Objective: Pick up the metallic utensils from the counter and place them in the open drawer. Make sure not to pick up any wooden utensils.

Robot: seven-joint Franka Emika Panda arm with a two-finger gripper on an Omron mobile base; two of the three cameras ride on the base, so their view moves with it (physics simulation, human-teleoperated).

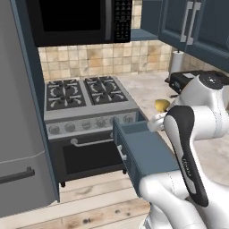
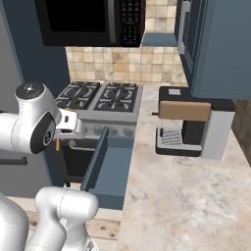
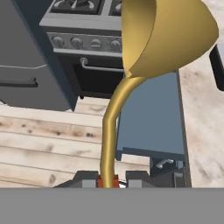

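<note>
Golden, stiff and likely light, the spoon (image 3: 170, 35) hangs slippery, pinched at its handle end by the gripper (image 3: 108, 178).

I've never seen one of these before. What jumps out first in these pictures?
The shiny golden spoon, held by its handle in the shut hand, looms large in the hand view. Below it the blue drawer stands pulled out beside the stove, empty inside. The big white arm bends over the counter.

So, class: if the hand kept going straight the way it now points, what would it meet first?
Probably the open drawer: the hand, shut on the golden spoon, points toward it, though depth is unclear.
</note>
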